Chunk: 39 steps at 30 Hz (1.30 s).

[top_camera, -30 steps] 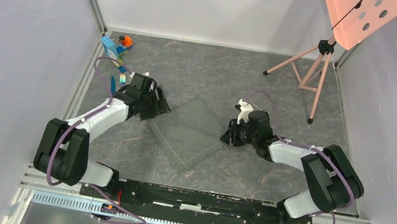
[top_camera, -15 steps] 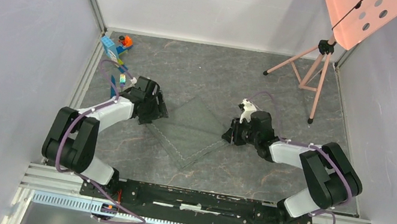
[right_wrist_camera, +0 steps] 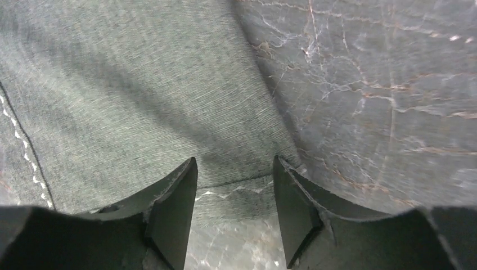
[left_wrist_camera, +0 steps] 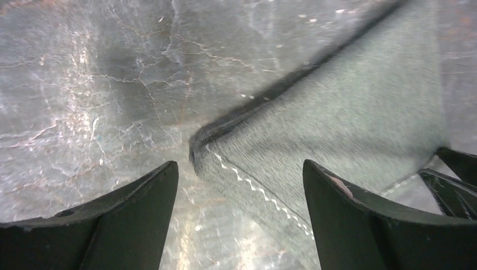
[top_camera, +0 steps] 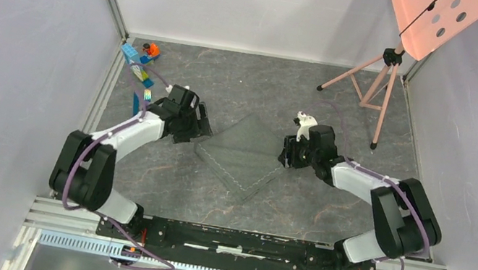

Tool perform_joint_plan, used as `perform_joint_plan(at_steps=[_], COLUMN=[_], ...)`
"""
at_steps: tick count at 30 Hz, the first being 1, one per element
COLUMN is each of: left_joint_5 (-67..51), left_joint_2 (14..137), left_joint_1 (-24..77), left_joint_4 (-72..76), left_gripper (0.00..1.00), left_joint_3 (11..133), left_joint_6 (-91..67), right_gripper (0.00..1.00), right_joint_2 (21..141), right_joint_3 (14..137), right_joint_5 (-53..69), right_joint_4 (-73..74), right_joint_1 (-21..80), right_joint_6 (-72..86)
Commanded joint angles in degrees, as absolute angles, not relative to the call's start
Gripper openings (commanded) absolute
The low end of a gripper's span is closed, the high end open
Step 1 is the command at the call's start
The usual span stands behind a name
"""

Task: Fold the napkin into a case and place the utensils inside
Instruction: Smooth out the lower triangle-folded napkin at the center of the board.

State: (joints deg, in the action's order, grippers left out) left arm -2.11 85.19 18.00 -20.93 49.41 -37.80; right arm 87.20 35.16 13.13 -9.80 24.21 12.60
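Both arms had shifted farther from their bases since the earlier frame. The napkin (top_camera: 242,154), dark grey woven cloth with pale zigzag stitching, lay as a layered diamond on the marbled worktop (top_camera: 245,81). The left tool (top_camera: 202,126) and right tool (top_camera: 285,153) stood spread at its corners, gripping nothing. The utensils (top_camera: 146,95), apparently blue and iridescent, lay far left.

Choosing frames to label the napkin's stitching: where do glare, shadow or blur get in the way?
Top external: even light, sharp, but stitching on the napkin is faint. Left wrist: glare whitens the table; stitches near the corner read clearly. Right wrist: a soft shadow band crosses the cloth, weave slightly smeared.
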Motion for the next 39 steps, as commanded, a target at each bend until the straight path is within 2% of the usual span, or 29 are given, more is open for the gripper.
perform_joint_plan(at_steps=[1,4,7,10,14,19,24,28,32,36,39], left_joint_5=[-3.59,-1.33,1.26,0.37,-4.65,-6.97,-9.71,-14.51,-26.54,-26.65,-28.68], left_joint_2=[74.89,69.28,64.11,60.93,58.85,56.00,56.91,60.62,72.26,82.29,92.85], left_joint_1=[17.93,17.82,17.74,17.73,17.75,17.76,17.83,17.76,18.21,19.74,21.61], left_joint_4=[-25.64,-29.21,-31.46,-32.59,-32.78,-31.61,-29.14,-23.77,-13.34,-5.08,-3.08], left_gripper=[0.89,0.91,0.92,0.93,0.93,0.93,0.93,0.93,0.90,0.89,0.89], left_joint_3=[55.05,56.59,56.95,56.63,55.33,51.77,49.14,47.38,48.72,51.68,58.60], left_joint_6=[-35.12,-33.68,-32.70,-32.56,-33.66,-34.76,-35.49,-37.76,-42.63,-46.31,-46.06], right_gripper=[0.67,0.79,0.79,0.64,0.48,0.41,0.40,0.40,0.41,0.46,0.46], right_joint_2=[79.76,78.91,79.77,80.75,83.95,84.61,83.08,83.08,80.78,79.80,80.90], right_joint_3=[42.67,46.80,46.56,42.73,41.01,36.26,30.51,30.89,34.87,37.82,37.00], right_joint_5=[4.03,1.03,5.22,10.84,10.80,9.90,7.80,6.23,2.73,3.40,5.03], right_joint_4=[5.45,10.79,9.40,0.80,-3.20,-5.23,-6.98,-5.08,-1.03,-0.51,-3.55], right_joint_1=[29.71,37.46,42.32,43.72,45.18,48.63,52.15,53.95,54.04,54.05,54.08], right_joint_6=[5.32,5.64,11.13,19.03,21.90,23.95,26.92,26.62,24.81,23.99,24.56])
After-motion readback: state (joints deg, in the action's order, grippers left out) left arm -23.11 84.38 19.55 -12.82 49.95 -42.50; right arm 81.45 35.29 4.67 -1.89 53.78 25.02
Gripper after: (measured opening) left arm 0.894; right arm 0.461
